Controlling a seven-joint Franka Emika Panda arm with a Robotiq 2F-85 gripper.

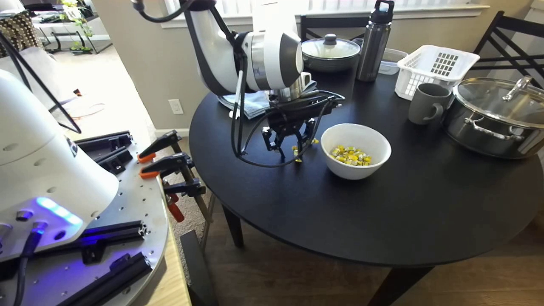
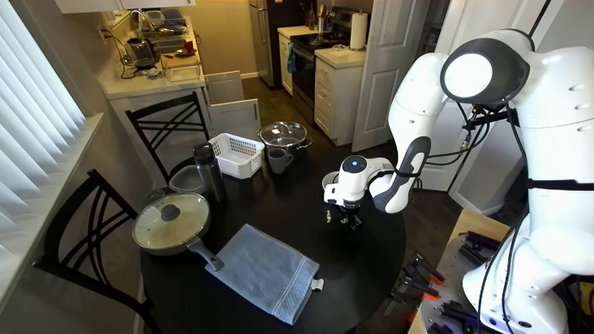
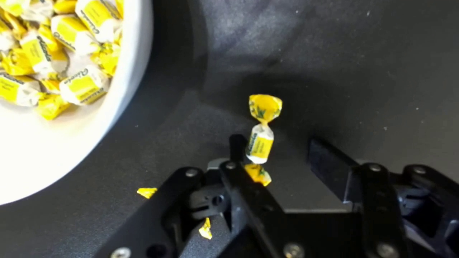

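My gripper [image 3: 275, 145] is low over the dark table, its fingers spread apart. Between them lies a wrapped candy [image 3: 260, 143] with yellow twisted ends, close beside the left-hand finger in the wrist view; whether they touch I cannot tell. The opposite finger pad [image 3: 330, 170] stands well away from it. Yellow wrapper tips [image 3: 205, 229] peek out behind the left-hand finger linkage, which hides the rest. A white bowl [image 3: 134, 68] holding several similar candies [image 3: 84, 86] stands beside the gripper. In an exterior view, the candy [image 1: 296, 154] shows under the gripper and another candy [image 1: 315, 140] behind it.
A folded blue-grey cloth [image 2: 269, 273] and a lidded pan [image 2: 169, 222] lie on the table [image 1: 382, 212]. Farther along stand a steel bottle [image 1: 374, 46], a white basket [image 1: 433, 63], a grey mug [image 1: 428, 104] and a large lidded pot [image 1: 488, 127]. A loose cable loops beside the gripper.
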